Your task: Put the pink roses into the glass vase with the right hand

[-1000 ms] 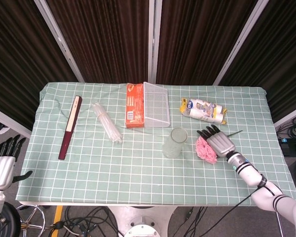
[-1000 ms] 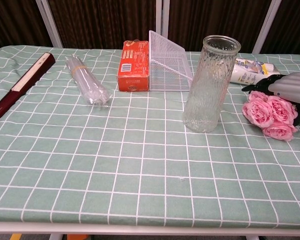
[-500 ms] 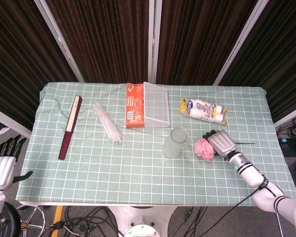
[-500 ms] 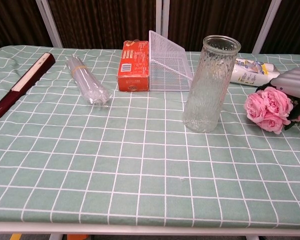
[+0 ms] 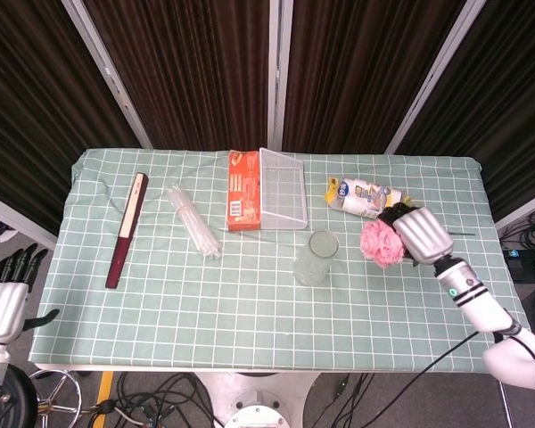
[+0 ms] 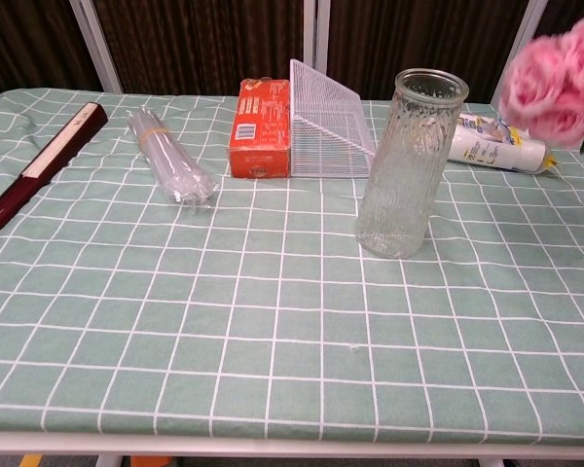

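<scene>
My right hand (image 5: pixel 418 234) grips the bunch of pink roses (image 5: pixel 381 242) and holds it in the air, right of the glass vase (image 5: pixel 316 258). In the chest view the blooms of the pink roses (image 6: pixel 557 86) hang at the top right, above and right of the rim of the glass vase (image 6: pixel 410 163); the hand itself is out of that frame. The vase stands upright on the green checked cloth with nothing in it. My left hand (image 5: pixel 4 296) hangs off the table's left side, fingers apart, holding nothing.
A white wire basket (image 5: pixel 281 200) and an orange box (image 5: pixel 241 202) lie behind the vase. A blue and white packet (image 5: pixel 360 196) lies behind the roses. A bundle of clear tubes (image 5: pixel 193 221) and a dark closed fan (image 5: pixel 127 229) lie to the left.
My right hand has closed on the roses and lifted them off the cloth, up and away from the table's front. The vase and left hand have not moved.
</scene>
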`<state>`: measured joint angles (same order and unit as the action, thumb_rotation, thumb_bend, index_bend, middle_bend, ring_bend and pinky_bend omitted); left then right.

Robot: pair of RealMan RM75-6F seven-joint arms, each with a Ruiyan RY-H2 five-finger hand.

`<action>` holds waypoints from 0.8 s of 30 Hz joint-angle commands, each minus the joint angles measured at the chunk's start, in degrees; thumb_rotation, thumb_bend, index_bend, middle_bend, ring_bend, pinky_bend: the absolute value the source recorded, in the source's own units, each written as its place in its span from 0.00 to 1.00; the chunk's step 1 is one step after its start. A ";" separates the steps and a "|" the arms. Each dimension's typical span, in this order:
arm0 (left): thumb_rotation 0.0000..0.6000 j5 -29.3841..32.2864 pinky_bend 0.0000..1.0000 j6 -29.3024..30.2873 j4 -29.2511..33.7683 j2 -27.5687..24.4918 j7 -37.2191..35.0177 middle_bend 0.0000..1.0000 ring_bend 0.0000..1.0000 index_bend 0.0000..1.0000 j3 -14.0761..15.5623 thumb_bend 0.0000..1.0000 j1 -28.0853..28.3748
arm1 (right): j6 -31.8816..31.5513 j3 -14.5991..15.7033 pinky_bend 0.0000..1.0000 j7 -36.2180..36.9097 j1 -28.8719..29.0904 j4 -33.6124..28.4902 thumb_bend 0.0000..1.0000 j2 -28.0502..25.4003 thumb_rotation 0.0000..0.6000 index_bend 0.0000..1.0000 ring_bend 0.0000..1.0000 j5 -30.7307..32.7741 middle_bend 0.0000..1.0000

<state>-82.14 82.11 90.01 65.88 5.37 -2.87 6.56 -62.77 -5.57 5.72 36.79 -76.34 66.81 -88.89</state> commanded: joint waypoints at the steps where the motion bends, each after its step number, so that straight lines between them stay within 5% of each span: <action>1: 1.00 0.50 0.10 -0.34 0.53 -0.17 0.55 0.00 0.00 0.07 -0.12 0.00 0.10 | -4.36 -7.05 0.62 1.71 -1.06 -13.34 0.33 -12.53 1.00 0.39 0.30 5.42 0.34; 6: 1.00 1.29 0.10 -0.50 1.62 -0.36 1.54 0.00 0.00 0.07 -0.52 0.00 0.25 | -6.81 -12.52 0.61 6.62 -0.67 -21.27 0.32 -18.13 1.00 0.39 0.29 7.90 0.34; 12: 1.00 1.76 0.10 -0.98 2.16 -0.62 2.20 0.00 0.00 0.07 -0.45 0.00 0.34 | -13.30 -17.25 0.59 18.64 0.33 -25.84 0.31 -14.46 1.00 0.38 0.29 6.31 0.32; 19: 1.00 2.47 0.10 -1.37 1.69 -0.79 1.35 0.00 0.00 0.07 -0.45 0.00 0.18 | -18.83 -18.85 0.58 31.18 1.74 -28.63 0.31 -4.83 1.00 0.38 0.28 4.67 0.32; 24: 1.00 2.51 0.10 -1.33 1.36 -0.79 0.72 0.00 0.00 0.07 -0.42 0.00 0.05 | -17.21 -17.82 0.58 36.81 1.81 -31.78 0.31 -2.00 1.00 0.38 0.28 5.85 0.32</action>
<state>-79.64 80.81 91.41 65.10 6.14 -3.29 6.61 -80.41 -23.71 40.67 38.38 -106.70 63.60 -83.28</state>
